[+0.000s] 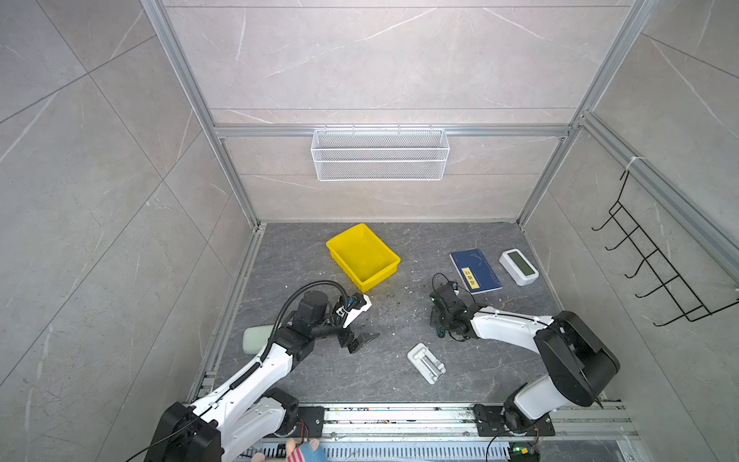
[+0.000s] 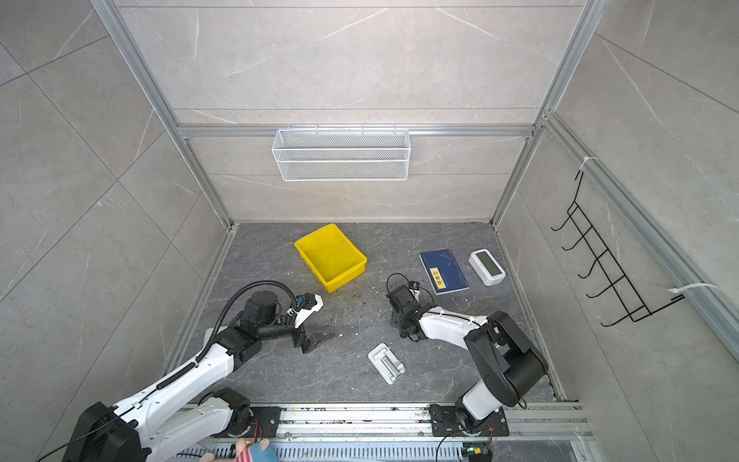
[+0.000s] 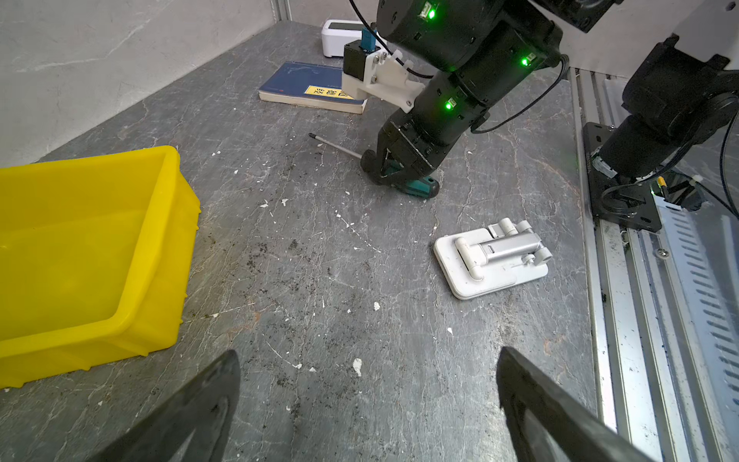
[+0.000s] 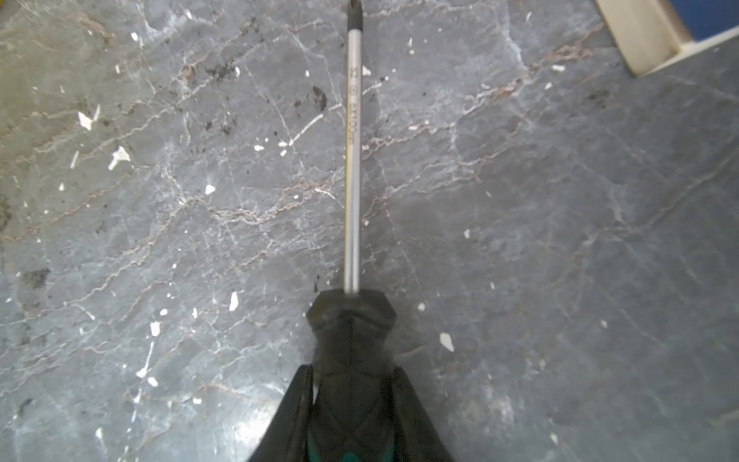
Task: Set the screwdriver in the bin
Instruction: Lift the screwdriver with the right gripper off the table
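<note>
Worries first, big to small. The bin is light-looking plastic w/ a raised rolled rim, sitting skewed on the tabletop. Imo if the carry comes in low, the shaft could clip that rim and shove or tip the whole thing.

The left gripper hangs just off the bin's near corner, jaws spread wide w/ nothing in them. That's close to the likely route, so a bump isn't impossible.

The right gripper is clamped on the handle of the screwdriver, well off to the bin's right and nearer the arm bases than the bin is. Looks like the screwdriver hasn't left the tabletop, tho can't say 100%. The long shaft sticks out ahead of the fingers, so it could swivel in the grip on the lift, or slip bc the handle's rounded.

Materials, same order:
- Tabletop: dark grey stone-look, veined, matte, hard.
- Bin: bright yellow, glossy, shallow rectangle, small ribs under the rim, empty.
- Screwdriver handle: black + teal-green, rubbery-looking, faceted collar.
- Screwdriver shaft: thin round steel, shiny, dark cross tip.
- Flecks: white chips n dark grit scattered betw the bin and the screwdriver.
</note>
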`<state>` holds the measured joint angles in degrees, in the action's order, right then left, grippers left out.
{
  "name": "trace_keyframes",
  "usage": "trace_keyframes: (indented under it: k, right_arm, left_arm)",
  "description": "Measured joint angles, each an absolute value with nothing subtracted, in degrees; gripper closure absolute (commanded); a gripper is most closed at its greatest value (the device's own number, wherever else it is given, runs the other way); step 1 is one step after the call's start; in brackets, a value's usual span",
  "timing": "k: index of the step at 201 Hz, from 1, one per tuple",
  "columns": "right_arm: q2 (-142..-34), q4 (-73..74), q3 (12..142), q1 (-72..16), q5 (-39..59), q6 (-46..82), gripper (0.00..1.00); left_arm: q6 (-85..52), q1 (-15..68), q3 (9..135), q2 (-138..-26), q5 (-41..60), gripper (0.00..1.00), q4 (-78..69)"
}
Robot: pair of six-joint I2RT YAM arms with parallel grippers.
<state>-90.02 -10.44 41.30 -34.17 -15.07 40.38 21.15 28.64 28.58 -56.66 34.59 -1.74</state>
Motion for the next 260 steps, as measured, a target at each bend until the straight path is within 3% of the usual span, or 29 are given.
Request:
trace_keyframes:
  k: [260]
  right_arm:
    - [-72.42,-22.98,50.11,-34.17,-18.72,34.74,1.0]
  left_arm:
    - [21.04,28.64,33.15,-57.69,35.07,0.0,0.03]
